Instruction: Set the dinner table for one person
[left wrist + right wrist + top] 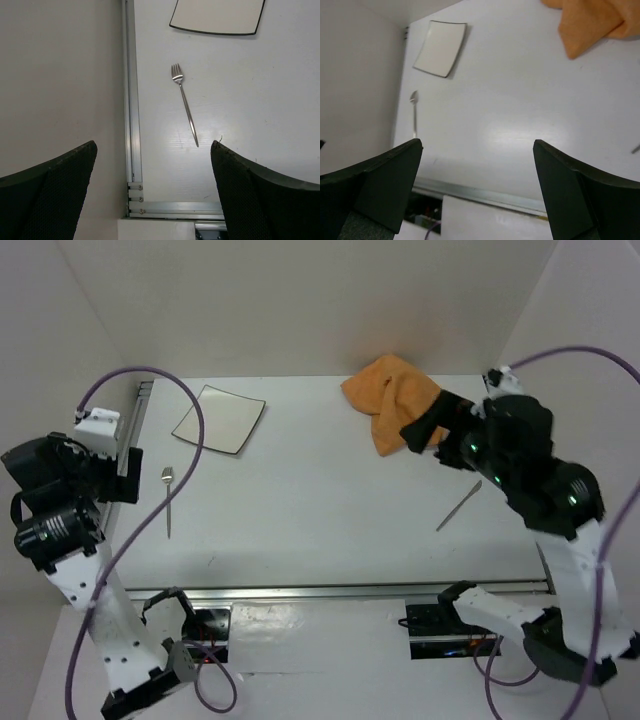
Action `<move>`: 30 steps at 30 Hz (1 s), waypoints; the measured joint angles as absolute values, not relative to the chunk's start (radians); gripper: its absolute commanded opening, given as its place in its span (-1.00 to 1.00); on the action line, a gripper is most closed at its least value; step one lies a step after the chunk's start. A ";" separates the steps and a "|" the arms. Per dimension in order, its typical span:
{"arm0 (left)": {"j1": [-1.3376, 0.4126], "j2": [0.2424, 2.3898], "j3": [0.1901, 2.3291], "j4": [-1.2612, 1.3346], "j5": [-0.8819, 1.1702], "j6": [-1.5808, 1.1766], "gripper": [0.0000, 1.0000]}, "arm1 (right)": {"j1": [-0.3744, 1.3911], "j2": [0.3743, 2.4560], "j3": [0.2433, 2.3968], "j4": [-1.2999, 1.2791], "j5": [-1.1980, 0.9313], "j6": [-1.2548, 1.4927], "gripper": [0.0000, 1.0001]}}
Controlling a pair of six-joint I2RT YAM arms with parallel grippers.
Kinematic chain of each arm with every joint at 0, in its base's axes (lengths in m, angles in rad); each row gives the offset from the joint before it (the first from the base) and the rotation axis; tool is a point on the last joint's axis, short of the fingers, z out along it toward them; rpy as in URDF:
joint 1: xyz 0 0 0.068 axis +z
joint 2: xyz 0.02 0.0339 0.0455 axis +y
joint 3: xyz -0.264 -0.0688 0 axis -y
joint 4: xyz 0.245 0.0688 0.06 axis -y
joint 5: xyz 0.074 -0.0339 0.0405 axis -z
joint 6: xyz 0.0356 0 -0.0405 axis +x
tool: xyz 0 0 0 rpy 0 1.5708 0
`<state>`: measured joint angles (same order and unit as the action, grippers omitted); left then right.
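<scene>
- The left gripper (153, 145) hangs high over the left edge of the dinner table (260, 100). Its two fingers are spread wide with nothing between them.
- The fork (185, 105) lies on the table ahead of it, just inside the side rail (131, 100). The fork points away from the gripper, with its tines at the far end toward the plate (217, 15).
- The left arm is bent back, off the table's left side.
- The right gripper (477, 142) is wide open and empty too. It sits up beside the orange cloth (392, 400), far from the fork.
- The knife (459, 505) lies slanted on the right side, closer to that arm.
- I think the fork is the left arm's job. That arm is much closer, but it would have to come down first.
</scene>
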<state>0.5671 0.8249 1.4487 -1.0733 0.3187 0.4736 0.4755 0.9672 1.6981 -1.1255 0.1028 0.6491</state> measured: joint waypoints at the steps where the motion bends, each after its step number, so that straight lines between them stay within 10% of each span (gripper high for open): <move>1: 0.567 0.857 1.448 -1.050 0.321 0.471 1.00 | 0.476 1.028 1.715 -1.105 0.127 0.625 1.00; 10: 0.567 0.958 1.385 -0.952 0.316 0.466 1.00 | 0.426 1.661 1.914 -0.828 0.407 0.415 1.00; 30: 0.537 1.289 1.413 -0.908 0.382 0.364 1.00 | 0.163 2.381 2.099 -0.279 0.219 0.088 0.89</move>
